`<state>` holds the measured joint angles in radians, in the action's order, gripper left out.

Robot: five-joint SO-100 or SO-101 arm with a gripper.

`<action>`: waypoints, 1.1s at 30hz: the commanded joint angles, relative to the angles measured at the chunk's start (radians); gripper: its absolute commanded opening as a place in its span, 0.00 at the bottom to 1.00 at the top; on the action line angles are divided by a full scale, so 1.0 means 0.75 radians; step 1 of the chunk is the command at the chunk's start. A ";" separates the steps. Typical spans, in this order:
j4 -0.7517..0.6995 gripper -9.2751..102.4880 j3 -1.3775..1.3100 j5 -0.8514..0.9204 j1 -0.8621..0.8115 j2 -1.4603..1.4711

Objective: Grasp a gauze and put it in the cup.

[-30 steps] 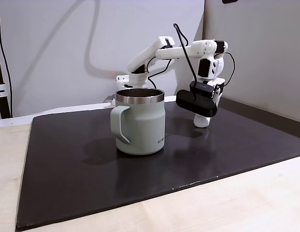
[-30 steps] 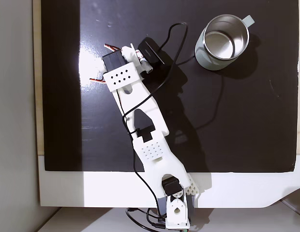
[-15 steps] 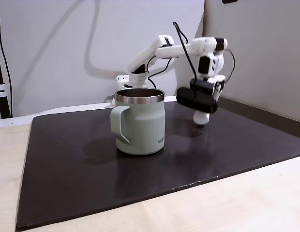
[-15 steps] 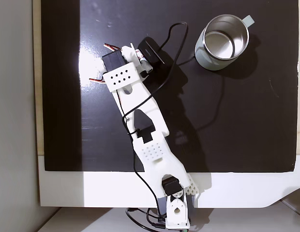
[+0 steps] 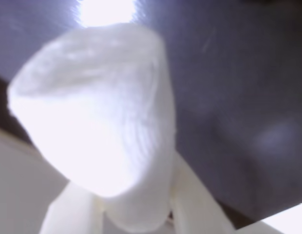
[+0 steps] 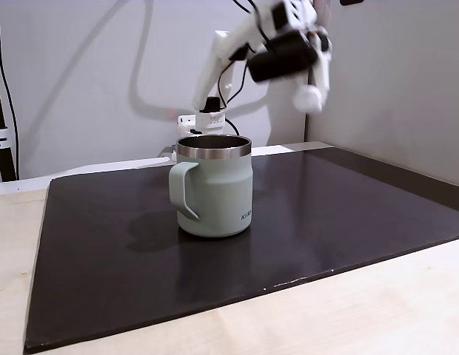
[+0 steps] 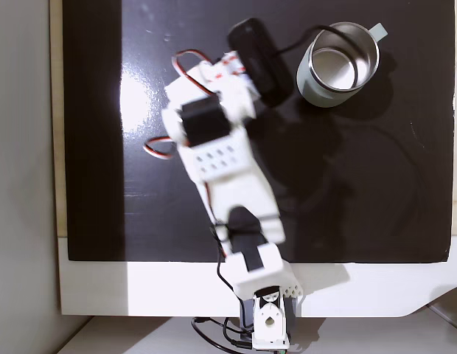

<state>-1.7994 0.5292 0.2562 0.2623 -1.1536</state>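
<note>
Your end effector [image 6: 309, 95] is clamped on the gauze roll [image 5: 100, 136], held high above the dark surface [image 6: 348, 207] beside the sage-green mug [image 6: 213, 185]. Center it over the steel rim [image 7: 339, 28], lower, then release.

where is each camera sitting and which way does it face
Wrist view: rides on the arm, looks past the end effector at the dark mat; the gauze is clamped between its white fingers.
A fixed view: low at the table's front, facing the cup and wall; the raised arm shows.
Another fixed view: overhead, looking straight down; the whole arm from its base shows.
Both fixed views share the cup and mat.
</note>
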 commanded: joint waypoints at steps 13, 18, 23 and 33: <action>-0.002 0.08 -0.080 -0.041 -0.657 -0.315; 0.000 0.08 -0.250 -0.041 -0.771 -0.155; 0.000 0.08 -0.515 -0.072 -0.800 0.055; 0.010 0.08 -0.865 -0.090 -0.708 0.350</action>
<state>-1.8040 -0.0537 0.1933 -0.2991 -0.8928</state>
